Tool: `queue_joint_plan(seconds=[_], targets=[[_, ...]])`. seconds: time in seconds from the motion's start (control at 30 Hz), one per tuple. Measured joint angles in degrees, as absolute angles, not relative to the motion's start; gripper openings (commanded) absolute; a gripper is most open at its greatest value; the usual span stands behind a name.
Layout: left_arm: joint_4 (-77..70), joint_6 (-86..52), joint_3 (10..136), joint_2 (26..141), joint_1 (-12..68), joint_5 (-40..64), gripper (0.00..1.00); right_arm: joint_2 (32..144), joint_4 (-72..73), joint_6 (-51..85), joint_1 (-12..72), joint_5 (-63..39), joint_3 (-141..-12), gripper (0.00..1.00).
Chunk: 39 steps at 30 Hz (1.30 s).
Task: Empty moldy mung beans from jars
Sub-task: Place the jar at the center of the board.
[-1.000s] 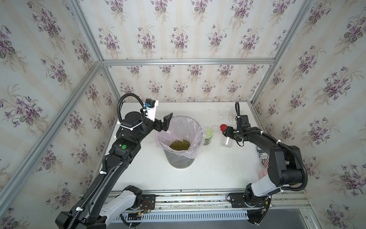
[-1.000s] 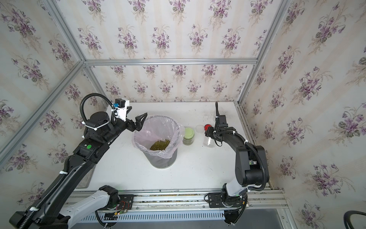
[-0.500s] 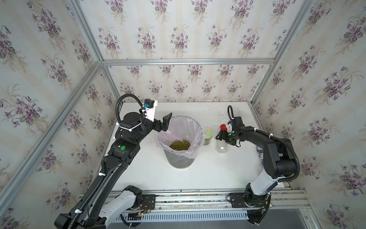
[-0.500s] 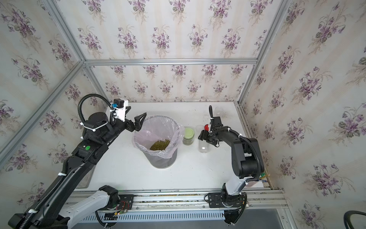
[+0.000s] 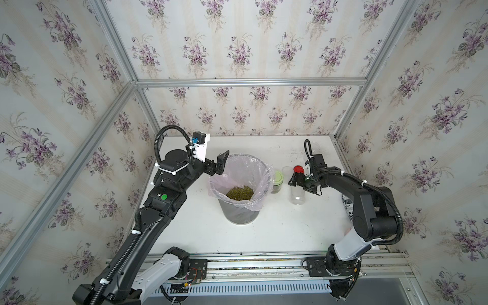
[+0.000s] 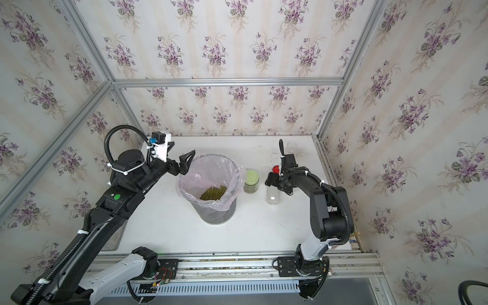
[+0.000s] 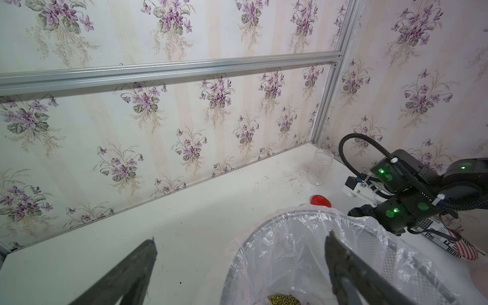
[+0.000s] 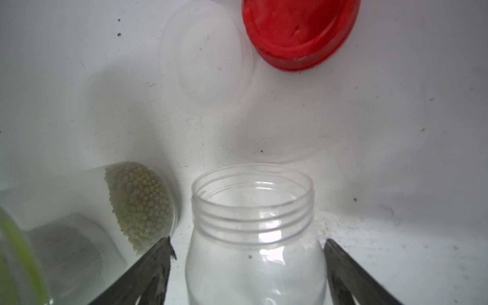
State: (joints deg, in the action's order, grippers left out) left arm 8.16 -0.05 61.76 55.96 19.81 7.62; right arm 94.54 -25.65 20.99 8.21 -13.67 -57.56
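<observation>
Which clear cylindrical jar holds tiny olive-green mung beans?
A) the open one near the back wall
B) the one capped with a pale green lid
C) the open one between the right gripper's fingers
B: olive-green mung beans show through the clear green-lidded jar.

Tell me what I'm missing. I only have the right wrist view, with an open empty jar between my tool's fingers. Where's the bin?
Observer: In both top views the lined bin stands past the green-lidded jar from your empty jar, toward the left arm.
Operator: Anything in it?
Observer: Yes, a heap of mung beans lies at its bottom.
Operator: And the other arm?
Observer: The left tool hangs open by the bin's rim, on the side away from you, holding nothing.
</observation>
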Motion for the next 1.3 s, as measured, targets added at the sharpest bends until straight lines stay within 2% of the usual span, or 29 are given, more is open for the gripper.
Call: queue_joint_plan(seconds=[0.03,0.6,0.87,1.3], targets=[[8.21,-0.05,61.71,55.92,19.81,7.62,1.0,94.39,-25.85,21.02,8.21,-13.21,-57.74,0.99],[8.21,-0.05,61.65,55.77,19.81,7.62,1.0,87.46,-30.44,20.99,8.19,-8.36,-59.27,1.0],[8.21,-0.05,61.65,55.81,19.75,7.62,1.0,81.65,-31.14,20.99,8.67,-6.7,-64.86,0.94],[8.23,0.64,61.32,54.7,19.57,5.93,1.0,81.82,-32.93,17.67,21.87,1.89,-73.3,0.89]])
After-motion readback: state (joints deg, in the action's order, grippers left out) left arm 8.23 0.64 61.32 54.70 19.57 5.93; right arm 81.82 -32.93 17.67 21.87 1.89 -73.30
